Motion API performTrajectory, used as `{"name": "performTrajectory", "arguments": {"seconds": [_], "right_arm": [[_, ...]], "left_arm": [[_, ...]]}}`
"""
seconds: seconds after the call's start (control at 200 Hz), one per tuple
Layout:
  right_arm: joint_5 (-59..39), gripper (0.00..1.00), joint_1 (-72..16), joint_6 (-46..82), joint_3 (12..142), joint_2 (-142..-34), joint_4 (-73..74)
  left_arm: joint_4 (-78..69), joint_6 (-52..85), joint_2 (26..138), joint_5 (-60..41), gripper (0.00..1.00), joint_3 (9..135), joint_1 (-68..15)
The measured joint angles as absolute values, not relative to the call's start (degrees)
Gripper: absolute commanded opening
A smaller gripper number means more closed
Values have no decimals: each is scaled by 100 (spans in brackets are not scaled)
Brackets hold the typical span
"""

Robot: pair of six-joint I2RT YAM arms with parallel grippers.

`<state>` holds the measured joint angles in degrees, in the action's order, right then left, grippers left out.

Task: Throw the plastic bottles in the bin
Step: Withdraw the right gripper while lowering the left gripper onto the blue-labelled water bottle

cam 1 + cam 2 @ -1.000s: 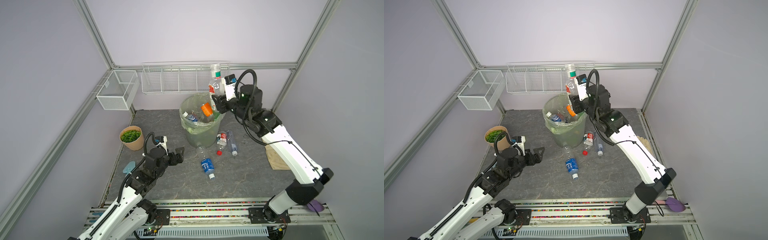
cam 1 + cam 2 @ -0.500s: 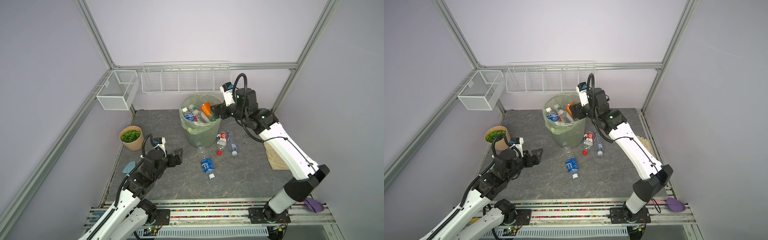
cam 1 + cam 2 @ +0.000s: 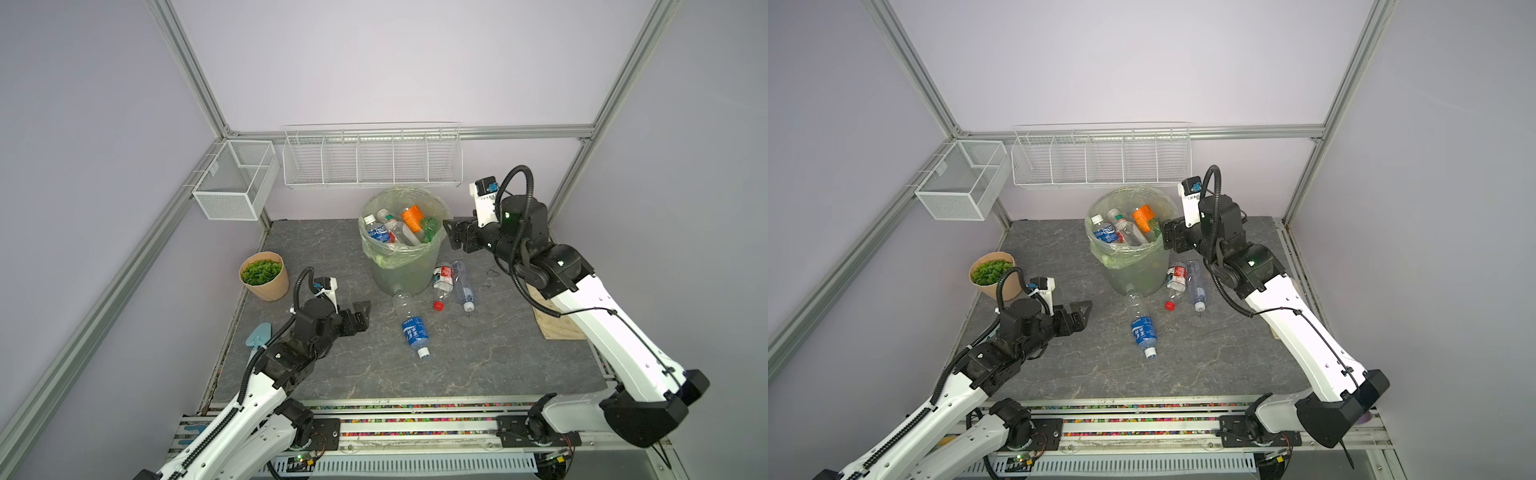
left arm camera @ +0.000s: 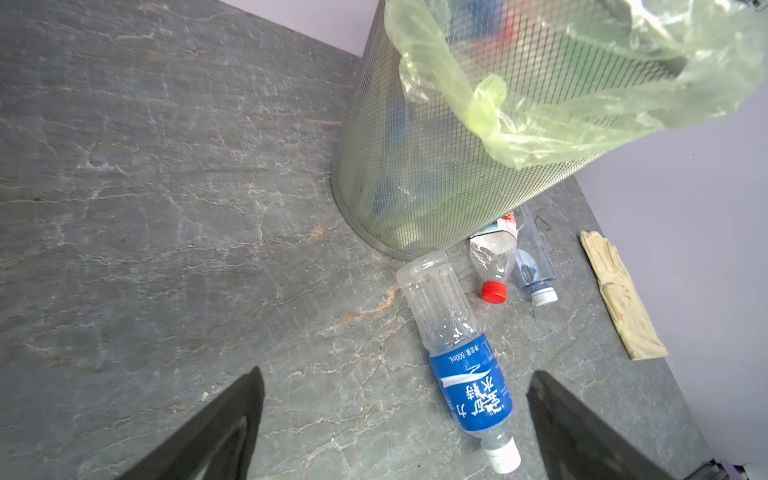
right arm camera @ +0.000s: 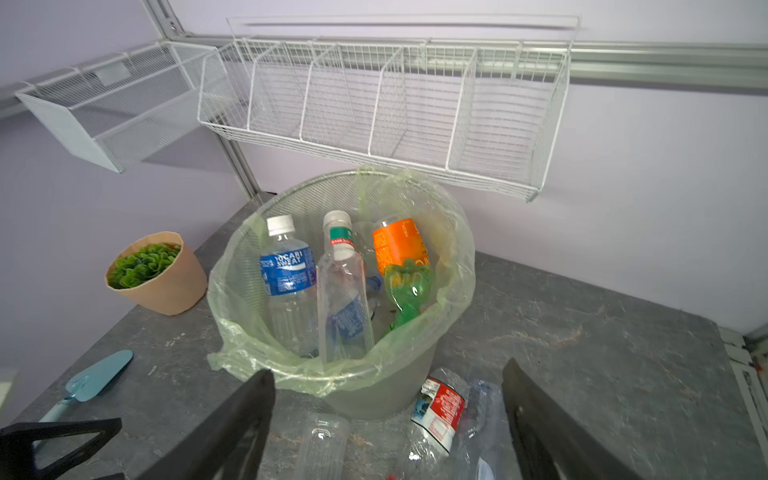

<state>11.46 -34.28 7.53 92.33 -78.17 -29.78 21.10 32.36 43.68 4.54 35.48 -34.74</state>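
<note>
With the right hand [image 3: 449, 233] spread empty beside the rim of the round grey-green bag-lined bin [image 3: 401, 272], the left hand [image 3: 363, 315], likewise spread and empty, should straddle mid-body the clear blue-labelled plastic bottle [image 3: 412, 328] lying on the counter [image 3: 324, 249] at the bin's foot.

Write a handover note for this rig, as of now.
Left gripper: open, empty, facing the blue-labelled clear plastic bottle on the grey table.
Right gripper: open, empty, beside the rim of the round mesh bin lined with a pale green bag.
Done: at least four bottles in the bin, including an orange-labelled bottle and a green bottle.
Left: three by the bin's foot: the blue-labelled one, a red-labelled red-capped bottle, a clear white-capped bottle.
</note>
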Motion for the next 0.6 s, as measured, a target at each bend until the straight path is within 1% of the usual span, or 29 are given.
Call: {"name": "performTrajectory", "arguments": {"seconds": [0.215, 0.605], "right_arm": [[1402, 88, -3194, 1061, 8742, -7625, -3240], [1433, 89, -2982, 1422, 8042, -7216, -3411]], "left_arm": [[1883, 3566, 4921, 460, 99, 3496, -4001], [1284, 4101, 6029, 462, 100, 3472, -4510]]}}
